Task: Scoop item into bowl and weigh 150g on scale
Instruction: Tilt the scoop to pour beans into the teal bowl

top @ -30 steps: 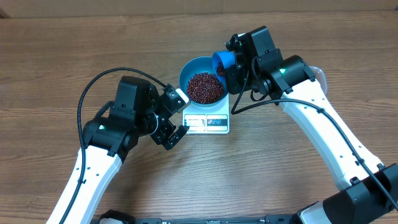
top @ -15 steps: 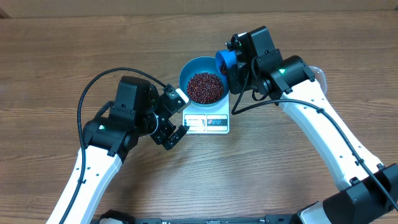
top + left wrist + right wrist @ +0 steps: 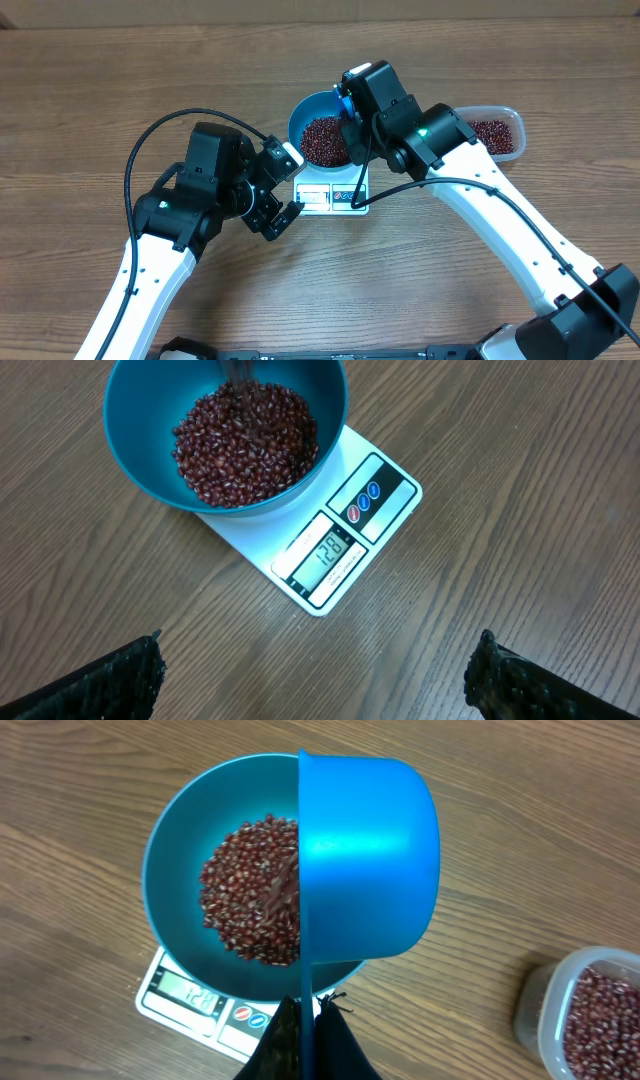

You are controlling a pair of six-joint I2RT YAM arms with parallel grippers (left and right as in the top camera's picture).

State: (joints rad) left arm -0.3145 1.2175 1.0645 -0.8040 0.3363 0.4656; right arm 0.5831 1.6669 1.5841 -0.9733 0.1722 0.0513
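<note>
The right gripper (image 3: pixel 310 1025) pinches the blue scoop (image 3: pixel 370 860) by its handle, long axis running up mid-frame, mouth facing left, beans (image 3: pixel 245 910) spilling into the bowl (image 3: pixel 172 850) on the scale (image 3: pixel 190 990); the left gripper (image 3: pixel 315 665) gapes wide.

Falling beans (image 3: pixel 240 405) blurred, tub (image 3: pixel 535 992) cut by edge, scale (image 3: pixel 190 997) partly under bowl (image 3: pixel 180 850)

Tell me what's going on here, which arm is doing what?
The right gripper holds the blue scoop tipped over the bowl, and beans are spilling into the heap inside. The bowl sits on the scale, whose display appears to read 128. The left gripper hangs open near the scale, holding nothing. A tub of beans stands to the right.
</note>
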